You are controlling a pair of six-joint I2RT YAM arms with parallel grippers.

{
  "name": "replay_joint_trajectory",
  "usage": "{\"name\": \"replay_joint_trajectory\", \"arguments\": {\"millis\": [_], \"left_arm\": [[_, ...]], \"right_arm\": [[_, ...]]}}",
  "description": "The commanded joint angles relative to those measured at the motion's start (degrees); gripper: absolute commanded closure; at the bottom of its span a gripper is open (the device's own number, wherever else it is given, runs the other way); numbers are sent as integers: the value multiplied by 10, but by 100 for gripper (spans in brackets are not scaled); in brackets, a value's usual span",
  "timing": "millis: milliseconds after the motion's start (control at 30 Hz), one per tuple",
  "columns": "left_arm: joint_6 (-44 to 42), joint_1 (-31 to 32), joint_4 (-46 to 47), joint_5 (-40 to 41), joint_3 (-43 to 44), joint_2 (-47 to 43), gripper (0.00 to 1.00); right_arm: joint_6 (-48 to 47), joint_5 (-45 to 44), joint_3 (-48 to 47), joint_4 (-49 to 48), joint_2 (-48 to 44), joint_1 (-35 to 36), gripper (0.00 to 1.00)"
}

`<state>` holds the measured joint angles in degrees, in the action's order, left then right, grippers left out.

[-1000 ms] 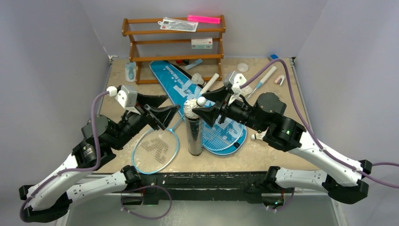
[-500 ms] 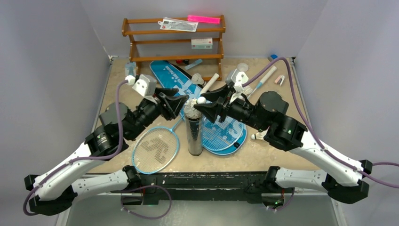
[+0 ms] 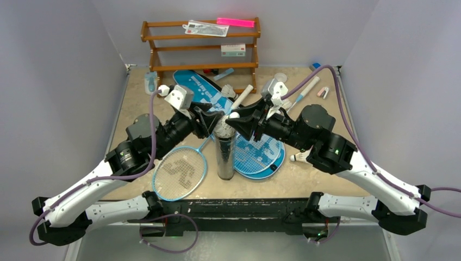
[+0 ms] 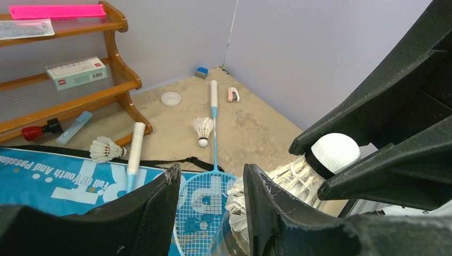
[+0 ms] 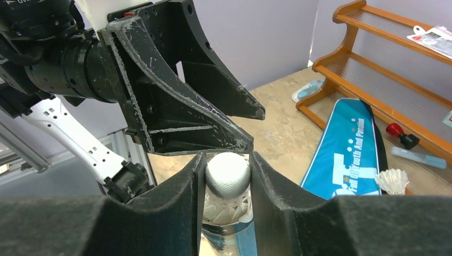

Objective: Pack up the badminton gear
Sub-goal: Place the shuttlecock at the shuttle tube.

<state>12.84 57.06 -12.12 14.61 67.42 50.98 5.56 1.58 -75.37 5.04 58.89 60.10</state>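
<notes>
**Shuttlecock** (image 5: pixel 227 176): white cork uppermost, feather skirt pointing down onto the stack of feathers that fills the mouth of the upright black tube (image 3: pixel 223 155). The right gripper (image 5: pixel 226 160) is clamped on the cork, one finger on each side. The left gripper (image 4: pixel 210 173), fingers spread and empty, sits just left of the tube's top. One racket (image 3: pixel 179 174) lies left of the tube. A second racket (image 3: pixel 258 155) lies to its right, on the blue bag (image 3: pixel 198 89). A loose shuttlecock (image 3: pixel 298 157) lies further right of the tube. The table (image 3: pixel 326 185) is bare near its front edge, right of the tube.
</notes>
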Motion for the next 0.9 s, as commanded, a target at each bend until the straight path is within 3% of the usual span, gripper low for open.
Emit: {"name": "replay_joint_trajectory", "arguments": {"millis": [0, 867], "left_arm": [[2, 0, -11, -24, 30, 1, 56], [28, 0, -73, -52, 15, 12, 56]], "right_arm": [[0, 14, -31, 6, 3, 1, 64], [-6, 46, -71, 63, 36, 0, 67]]}}
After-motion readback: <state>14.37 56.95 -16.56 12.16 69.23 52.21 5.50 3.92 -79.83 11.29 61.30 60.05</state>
